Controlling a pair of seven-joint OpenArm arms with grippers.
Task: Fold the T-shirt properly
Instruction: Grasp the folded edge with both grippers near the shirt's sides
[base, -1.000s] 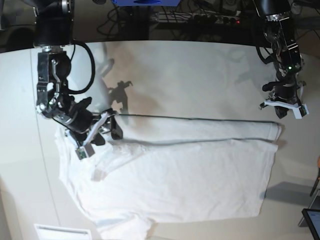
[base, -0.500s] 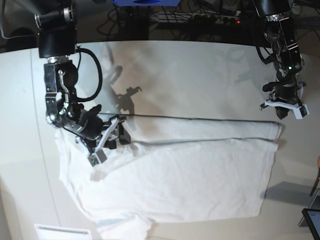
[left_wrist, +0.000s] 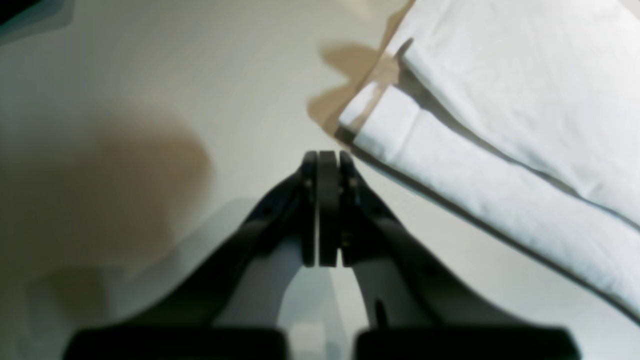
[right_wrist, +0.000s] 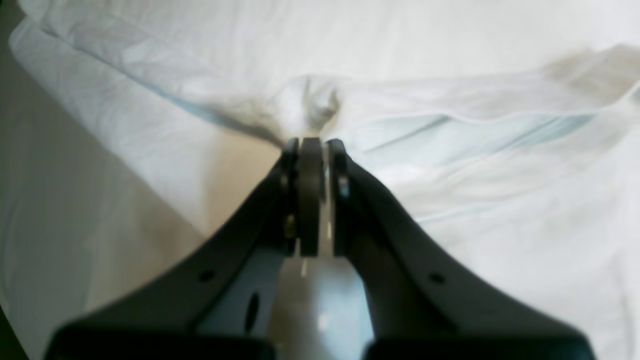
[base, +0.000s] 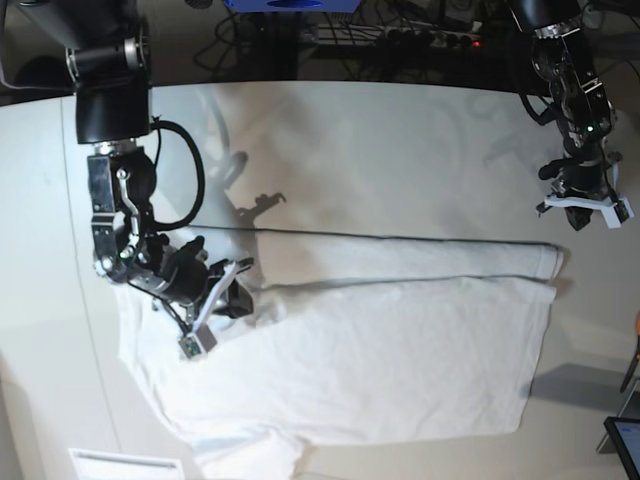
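Smooth off-white tabletop (base: 380, 150) fills most of the base view, with dark cables and equipment along its far edge. On it the T-shirt (base: 380, 350) lies flat, its long axis running across the view from the right gripper's side toward the left gripper's side, and its upper long edge is folded over into a narrow band (base: 420, 262) that runs the same way. The right gripper (right_wrist: 312, 145) is raised over the cloth at one end of that band, its jaws closed tight on a small bunched pinch of white fabric that puckers up just beyond the fingertips; folded layers spread away on both sides of the jaws, and bare table shows off to one side. The left gripper (left_wrist: 322, 157) hangs over bare table near the opposite end of the shirt, its jaws pressed together with nothing between them. The folded corner of the shirt (left_wrist: 365, 117) lies just beyond and to one side of those fingertips, close but apart from them, with the doubled band slanting away from the jaws.
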